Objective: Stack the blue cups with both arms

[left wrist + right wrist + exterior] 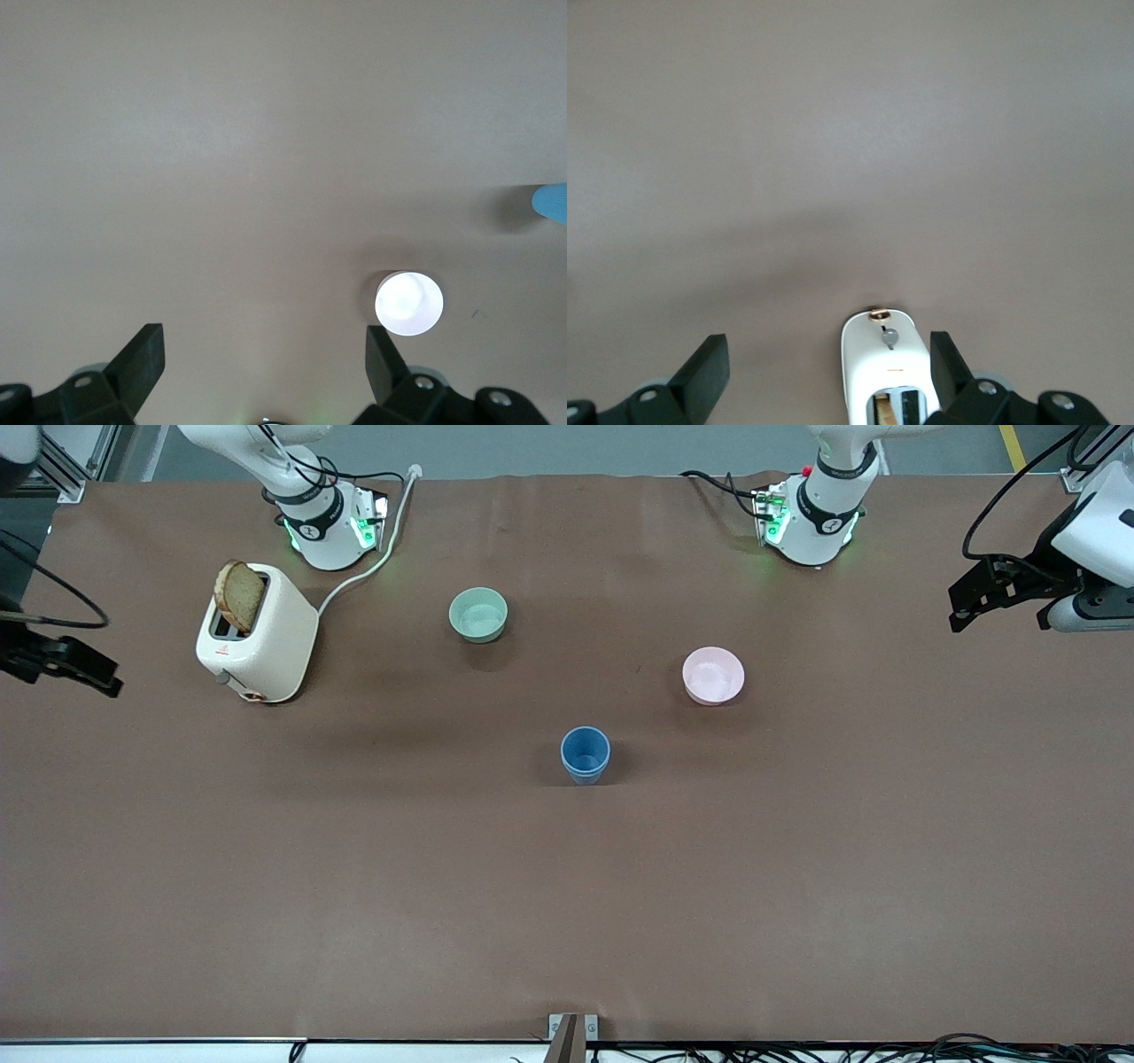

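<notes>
Item: blue cups [585, 755], one nested in the other and standing upright near the middle of the brown bench [567, 903], nearer the front camera than the pale green bowl [478, 615] and the pink bowl [713, 676], both of which sit apart from it. Also on the bench: a white toaster [257, 634] with a slice of bread [240, 596] raised in its slot, toward the right arm's end. Left end effector [266, 350] hangs over the left arm's end edge of the bench, fingers spread wide and empty; right end effector [830, 359] hangs at the right arm's end edge, likewise spread wide and holding nothing.
</notes>
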Motion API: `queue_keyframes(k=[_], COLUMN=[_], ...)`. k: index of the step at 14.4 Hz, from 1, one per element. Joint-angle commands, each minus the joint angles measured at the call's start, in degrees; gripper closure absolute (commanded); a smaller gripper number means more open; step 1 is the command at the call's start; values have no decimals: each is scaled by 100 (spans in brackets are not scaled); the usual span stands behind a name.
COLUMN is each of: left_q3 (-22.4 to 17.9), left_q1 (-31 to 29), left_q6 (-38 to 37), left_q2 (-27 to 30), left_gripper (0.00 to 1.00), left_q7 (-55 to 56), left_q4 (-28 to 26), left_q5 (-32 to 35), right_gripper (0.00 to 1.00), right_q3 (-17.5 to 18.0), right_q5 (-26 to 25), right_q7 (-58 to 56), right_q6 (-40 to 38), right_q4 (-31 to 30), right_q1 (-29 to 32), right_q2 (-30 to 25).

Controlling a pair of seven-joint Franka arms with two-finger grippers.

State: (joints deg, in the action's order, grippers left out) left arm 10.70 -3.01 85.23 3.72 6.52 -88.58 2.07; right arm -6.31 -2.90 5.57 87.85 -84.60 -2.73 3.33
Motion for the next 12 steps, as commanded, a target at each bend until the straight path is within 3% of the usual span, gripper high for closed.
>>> queue_keyframes(k=[1, 8, 12], left_q3=[-6, 2, -6], left_q1=[-16, -16, 2], left_q6=[-15, -76, -103], left_q2=[-3, -74, -82], left_gripper=[0, 0, 0], left_q7=[-134, -143, -511], left_q4=[78, 236, 227], left_q5=[-40, -57, -57], right_gripper=[0, 0, 0], right_q3=[51, 60, 43], right_q5=[106, 211, 211], right_q7=[-109, -100, -680], right_q6=[92, 57, 39], right_q4=[-241, -171, -162], right_q1=[53, 71, 97], right_q2=[-201, -184, -184])
